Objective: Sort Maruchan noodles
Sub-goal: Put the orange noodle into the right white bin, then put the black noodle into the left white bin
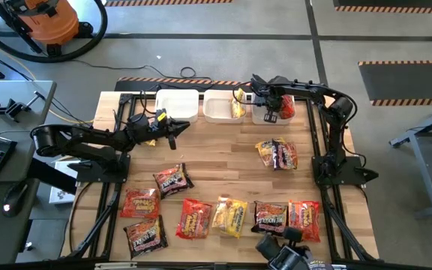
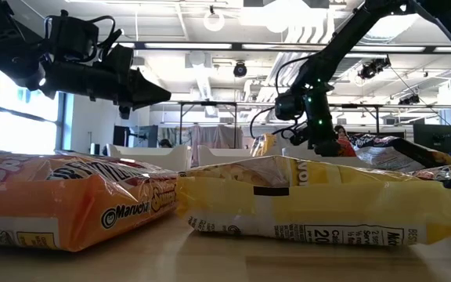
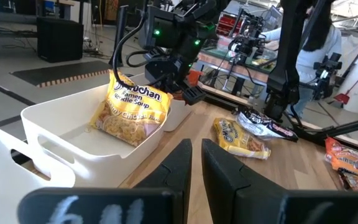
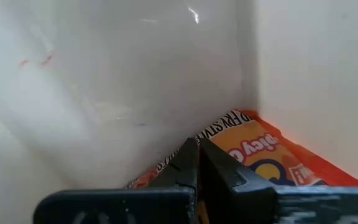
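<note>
1 red packet (image 4: 260, 152) in right bin (image 1: 265, 114), my right gripper (image 4: 197, 163) pinched on its edge; release low, lift straight. Left gripper (image 1: 177, 127) nearly together, empty, waits nr left bin (image 1: 177, 103).

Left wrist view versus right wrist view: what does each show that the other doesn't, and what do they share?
Only the left wrist view: a yellow packet leaning in the middle white bin, loose packets on the wooden table, the right arm beyond, and a person in the room.

Only the right wrist view: the right gripper shut on a red packet, deep in the corner of a white bin.

Both: dark fingers close together, a white bin, a noodle packet.
</note>
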Action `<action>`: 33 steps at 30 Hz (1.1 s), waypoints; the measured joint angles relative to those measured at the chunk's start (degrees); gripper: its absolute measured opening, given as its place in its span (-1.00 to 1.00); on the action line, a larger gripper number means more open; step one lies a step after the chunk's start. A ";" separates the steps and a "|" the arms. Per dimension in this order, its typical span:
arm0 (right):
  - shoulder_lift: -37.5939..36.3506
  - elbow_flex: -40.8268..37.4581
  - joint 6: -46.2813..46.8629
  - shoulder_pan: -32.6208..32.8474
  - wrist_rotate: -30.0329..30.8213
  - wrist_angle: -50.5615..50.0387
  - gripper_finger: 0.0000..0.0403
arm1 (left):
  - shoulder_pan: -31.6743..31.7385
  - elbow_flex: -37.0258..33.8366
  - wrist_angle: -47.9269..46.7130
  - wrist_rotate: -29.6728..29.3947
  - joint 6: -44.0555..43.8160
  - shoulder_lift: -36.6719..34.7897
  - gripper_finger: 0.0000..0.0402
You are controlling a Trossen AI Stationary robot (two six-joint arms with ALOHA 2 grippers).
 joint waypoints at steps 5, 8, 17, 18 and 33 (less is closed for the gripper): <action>-0.31 0.00 0.33 0.38 0.46 -0.26 -1.00 | 0.00 0.00 0.00 0.00 0.00 0.00 -0.86; -1.80 0.00 0.40 0.64 0.53 -0.45 -1.00 | -0.02 0.00 -0.02 0.00 0.00 0.00 -0.86; -13.76 -0.09 7.15 2.28 -4.70 -5.60 -1.00 | -0.02 0.00 -0.39 0.00 0.50 0.00 -0.86; -15.56 -0.43 7.96 2.59 -5.72 -4.94 -1.00 | -0.01 0.00 -0.39 0.00 0.50 0.00 -0.86; -46.44 -40.98 26.22 15.32 -23.94 54.20 -1.00 | -0.96 0.02 -1.42 5.17 2.47 0.00 -0.86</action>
